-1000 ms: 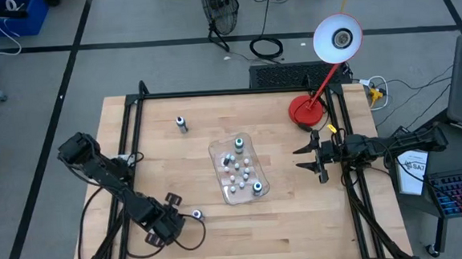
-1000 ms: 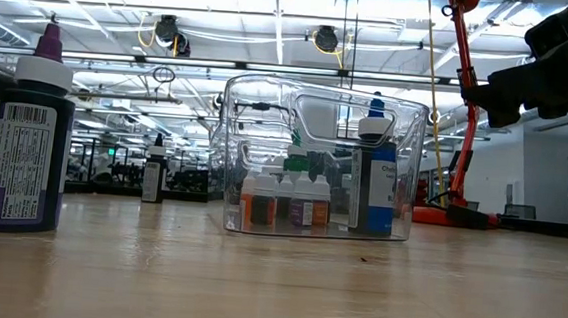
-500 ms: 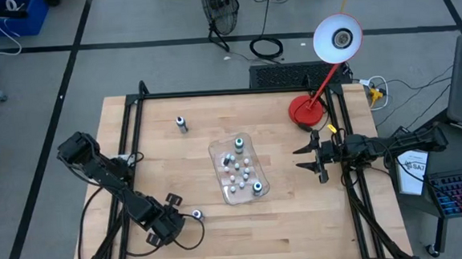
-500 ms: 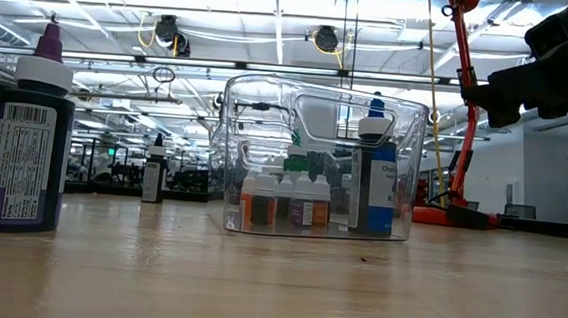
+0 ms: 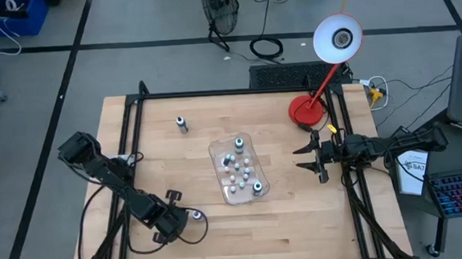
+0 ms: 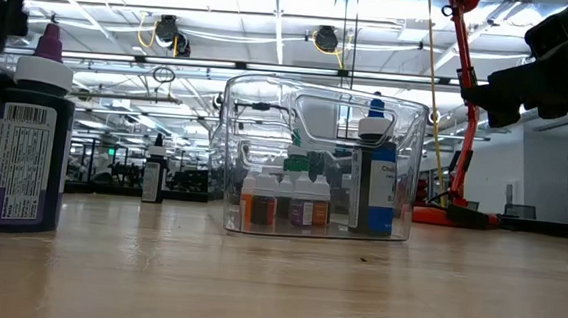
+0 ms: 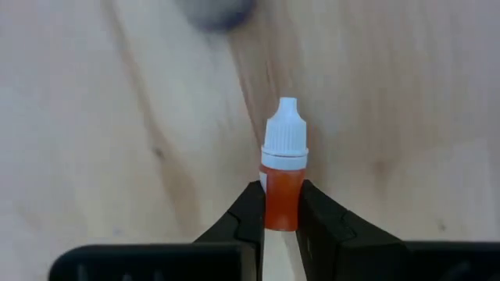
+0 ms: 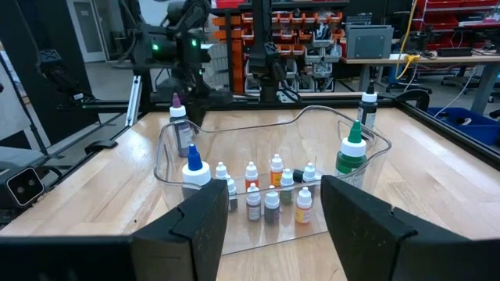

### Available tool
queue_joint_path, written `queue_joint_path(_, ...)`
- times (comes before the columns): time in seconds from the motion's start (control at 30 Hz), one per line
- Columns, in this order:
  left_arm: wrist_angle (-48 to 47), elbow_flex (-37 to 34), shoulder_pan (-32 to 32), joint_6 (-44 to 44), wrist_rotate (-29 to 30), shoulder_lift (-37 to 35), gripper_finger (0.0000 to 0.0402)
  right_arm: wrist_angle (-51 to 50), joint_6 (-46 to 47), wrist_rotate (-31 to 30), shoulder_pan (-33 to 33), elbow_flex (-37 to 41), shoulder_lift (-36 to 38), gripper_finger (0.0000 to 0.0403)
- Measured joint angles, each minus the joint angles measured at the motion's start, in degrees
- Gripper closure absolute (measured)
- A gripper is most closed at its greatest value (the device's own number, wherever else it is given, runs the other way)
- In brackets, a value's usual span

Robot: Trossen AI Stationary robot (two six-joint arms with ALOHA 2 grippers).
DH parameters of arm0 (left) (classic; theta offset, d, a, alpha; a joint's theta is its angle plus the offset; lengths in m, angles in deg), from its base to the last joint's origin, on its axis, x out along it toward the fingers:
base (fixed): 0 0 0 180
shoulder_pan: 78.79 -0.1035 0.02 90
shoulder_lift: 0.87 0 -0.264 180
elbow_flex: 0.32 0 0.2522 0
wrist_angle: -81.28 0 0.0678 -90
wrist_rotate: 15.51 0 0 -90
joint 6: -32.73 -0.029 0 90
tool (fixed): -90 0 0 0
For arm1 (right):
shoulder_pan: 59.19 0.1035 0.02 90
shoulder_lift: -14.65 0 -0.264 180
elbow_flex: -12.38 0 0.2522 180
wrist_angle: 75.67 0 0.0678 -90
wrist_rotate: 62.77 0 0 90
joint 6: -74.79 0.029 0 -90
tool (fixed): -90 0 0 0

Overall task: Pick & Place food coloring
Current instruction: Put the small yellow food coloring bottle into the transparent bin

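Your orange bottle [image 7: 283,176] is pinched at its base between the left gripper's [image 7: 281,221] fingers, near the tabletop's [image 5: 301,222] front edge, well left of the tray [image 5: 239,171]. That gripper has shifted slightly toward the tray in the last second, so I'd judge the carry has just begun. The right gripper [image 5: 311,158] waits right of the tray, fingers spread.

I see tray [image 5: 216,156] at desk [image 5: 284,214] centre, bottles [image 5: 240,174] inside | lone bottle [image 5: 182,124] behind-left of tray | lamp [image 5: 304,112] back-right | left gripper [image 5: 182,217] front-left | right gripper [image 5: 310,158] right of tray
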Motion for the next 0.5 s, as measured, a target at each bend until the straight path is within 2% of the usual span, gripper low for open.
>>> queue_joint_path(0.13, -8.2, 5.8, 0.2, -3.3, 5.2, -3.3, 0.0352, 0.0, 0.0, 0.0, 0.0, 0.0, 0.0, 0.0209)
queue_joint_path(0.33, -23.9, 16.3, 1.2, -6.2, 16.8, -10.4, 0.0352, 0.0, 0.0, 0.0, 0.0, 0.0, 0.0, 0.0211)
queue_joint_path(0.5, -23.2, 20.3, 1.3, -12.9, 30.7, -15.8, 0.0352, 0.0, 0.0, 0.0, 0.0, 0.0, 0.0, 0.0209)
